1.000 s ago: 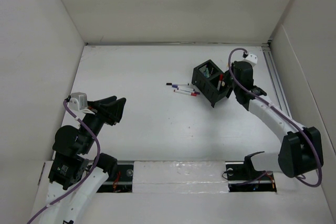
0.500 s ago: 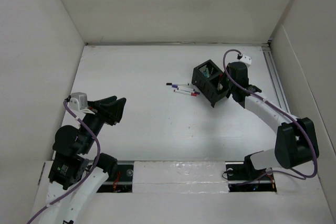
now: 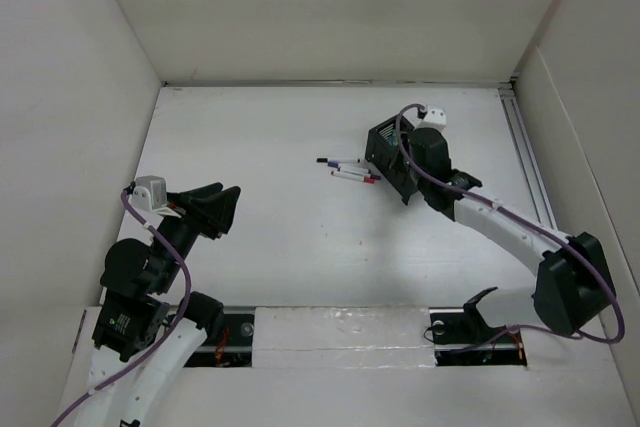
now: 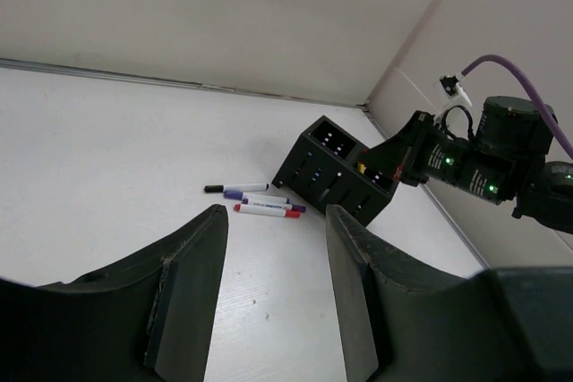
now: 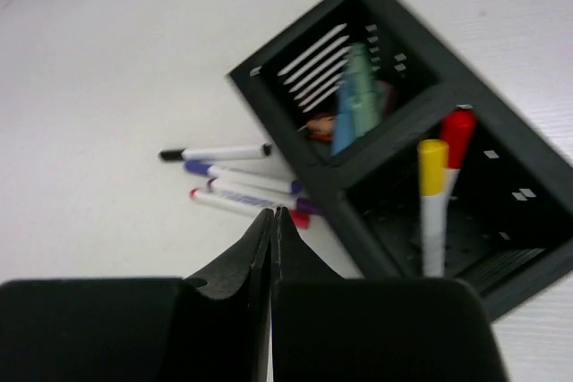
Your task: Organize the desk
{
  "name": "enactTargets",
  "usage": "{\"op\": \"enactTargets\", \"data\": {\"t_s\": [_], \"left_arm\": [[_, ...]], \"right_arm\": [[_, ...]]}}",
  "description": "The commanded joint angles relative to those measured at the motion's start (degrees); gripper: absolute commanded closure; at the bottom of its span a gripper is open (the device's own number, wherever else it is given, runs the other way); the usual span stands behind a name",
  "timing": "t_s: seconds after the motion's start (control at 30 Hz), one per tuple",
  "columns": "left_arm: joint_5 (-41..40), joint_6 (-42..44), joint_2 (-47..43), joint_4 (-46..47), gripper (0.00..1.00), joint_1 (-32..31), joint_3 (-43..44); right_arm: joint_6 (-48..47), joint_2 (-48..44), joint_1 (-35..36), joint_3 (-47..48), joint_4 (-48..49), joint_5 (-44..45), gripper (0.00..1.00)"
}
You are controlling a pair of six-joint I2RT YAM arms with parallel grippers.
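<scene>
The desk (image 3: 270, 127) is a white tabletop with white walls. A black mesh organizer (image 3: 388, 150) stands at the back right. In the right wrist view (image 5: 394, 145), one compartment holds teal and blue items (image 5: 354, 87); the other holds a yellow marker (image 5: 432, 203) and a red marker (image 5: 458, 131). Several markers (image 3: 345, 169) lie loose on the desk just left of it, also seen in the wrist views (image 5: 235, 187) (image 4: 260, 201). My right gripper (image 3: 412, 172) (image 5: 272, 214) is shut and empty, hovering over the organizer's near side. My left gripper (image 3: 215, 207) (image 4: 273, 248) is open and empty, far to the left.
White walls edge the desk on the left, back and right. A metal rail (image 3: 525, 157) runs along the right edge. The right arm (image 4: 474, 163) reaches over the organizer. The arm bases sit at the near edge.
My right gripper has swung left, from the organizer's right side to above it. The left arm, the organizer and the loose markers have not moved.
</scene>
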Motion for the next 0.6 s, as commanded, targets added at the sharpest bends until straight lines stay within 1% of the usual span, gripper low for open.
{"op": "enactTargets", "data": {"t_s": [0.0,0.07,0.1,0.13,0.17,0.2,0.27,0.37,0.57], "left_arm": [[0.7,-0.3,0.4,3.2,0.56,0.1,-0.3],[0.7,-0.3,0.4,3.3,0.56,0.1,-0.3],[0.7,-0.2,0.4,3.3,0.56,0.1,-0.3],[0.7,-0.2,0.3,3.3,0.56,0.1,-0.3],[0.7,-0.2,0.4,3.3,0.56,0.1,-0.2],[0.6,-0.2,0.4,3.2,0.56,0.1,-0.2],[0.6,-0.2,0.2,3.2,0.56,0.1,-0.3],[0.6,-0.2,0.2,3.1,0.56,0.1,-0.3],[0.6,-0.2,0.1,3.2,0.56,0.1,-0.3]], "right_arm": [[-3.1,0.8,4.1,0.7,5.3,-3.2,1.0],[-4.2,5.6,5.5,2.9,4.4,-4.6,0.99],[-4.7,7.6,6.1,4.2,3.7,-5.4,0.94],[-5.5,9.6,6.9,5.4,2.8,-5.9,0.88],[-6.7,13.5,6.9,6.6,1.8,-6.6,0.73],[-7.2,15.5,6.9,8.8,1.4,-7.8,0.65],[-7.5,19.9,6.9,10.8,0.4,-8.4,0.56],[-8.4,22.8,6.9,13.2,0.4,-9.4,0.51],[-9.1,27.5,6.9,16.2,-2.2,-8.7,0.5]]}}
